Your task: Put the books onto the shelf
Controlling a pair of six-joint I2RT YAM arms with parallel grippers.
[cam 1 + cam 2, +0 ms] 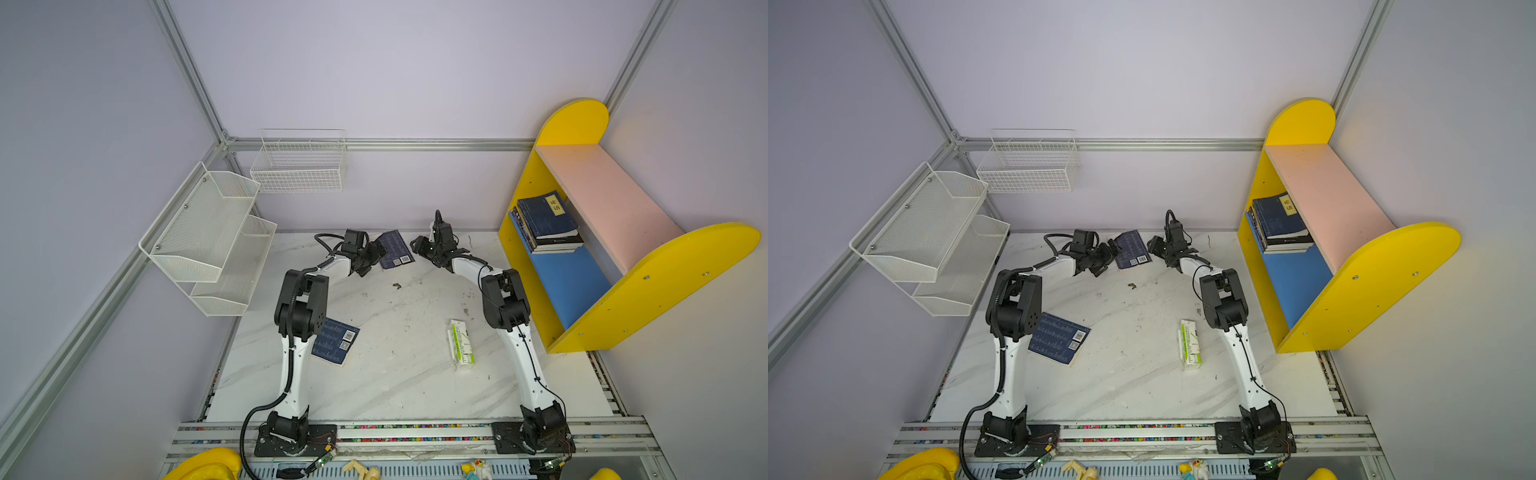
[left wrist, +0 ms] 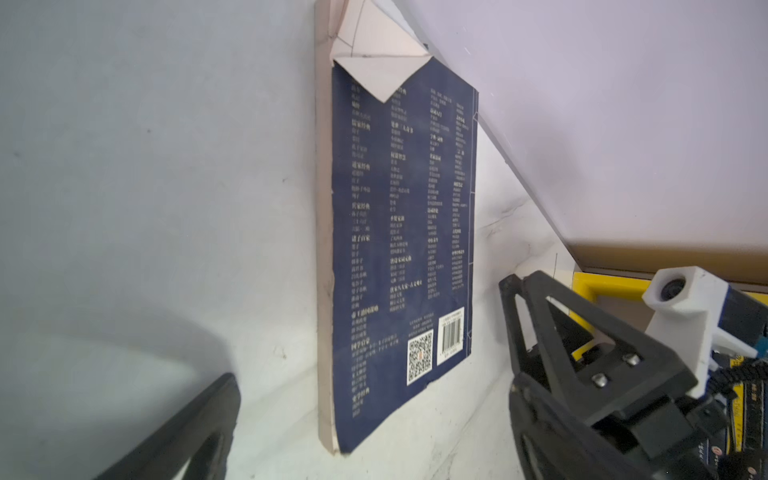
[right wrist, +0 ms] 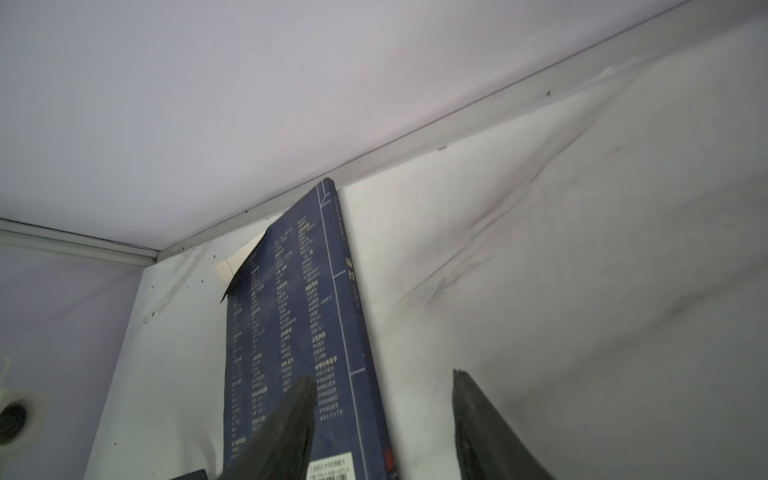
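navy book [image 1: 395,249] lies flat at the back of the table [image 1: 395,374], long axis running toward the rear wall, well left of the shelf [image 1: 561,286]. it sits between both grippers, the right one at its spine side. left gripper [image 1: 368,257] gapes fully, empty. right gripper [image 3: 381,376] is half spread, straddling the spine edge, one finger over the cover, nothing clamped.

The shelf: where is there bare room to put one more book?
The blue lower board is bare between the book stack and the near yellow end panel. The pink upper board is bare throughout. It is crowded only at the far end, where the stack lies.
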